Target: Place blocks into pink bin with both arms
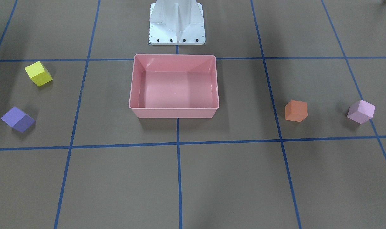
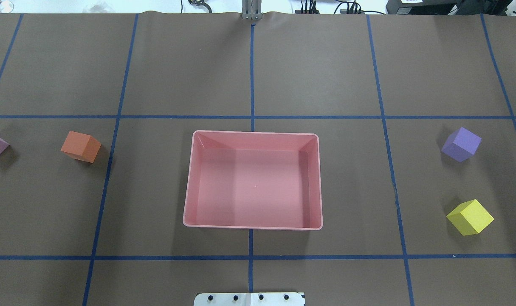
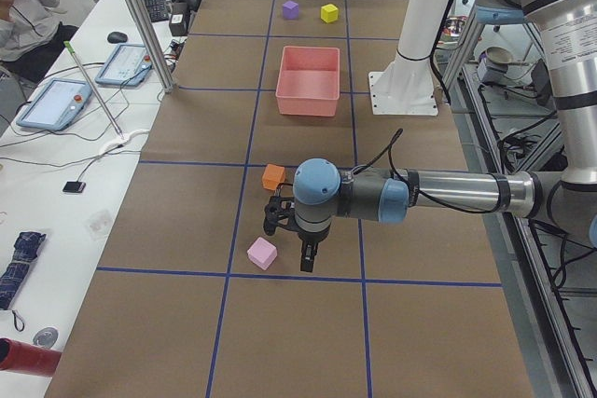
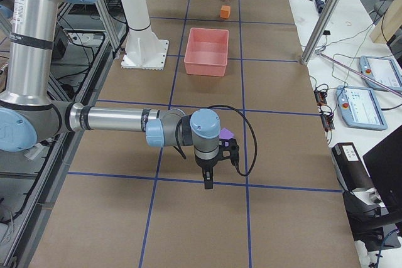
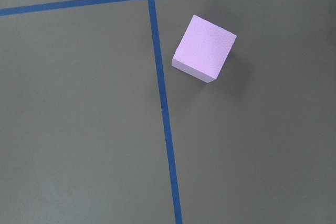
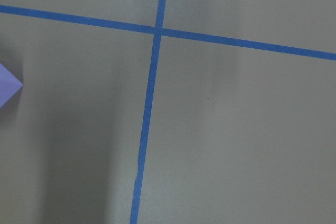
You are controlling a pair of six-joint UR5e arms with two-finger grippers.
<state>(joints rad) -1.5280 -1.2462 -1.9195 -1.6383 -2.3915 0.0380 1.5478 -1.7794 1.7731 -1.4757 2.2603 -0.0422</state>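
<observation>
Skew worries me — pink cube [image 5: 205, 48] at worktop's [image 1: 212, 178] left edge could squirt off-corner; fingers' [image 3: 306, 256] gap — can't tell.

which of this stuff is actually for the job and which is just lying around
For the job: yellow block, purple block, orange block, light pink block, pink bin.
Just lying about: white base, tablet, red cylinder.

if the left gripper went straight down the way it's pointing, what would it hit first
Probably bare table beside the light pink cube, not the cube itself; depth is unclear from the side view.
</observation>
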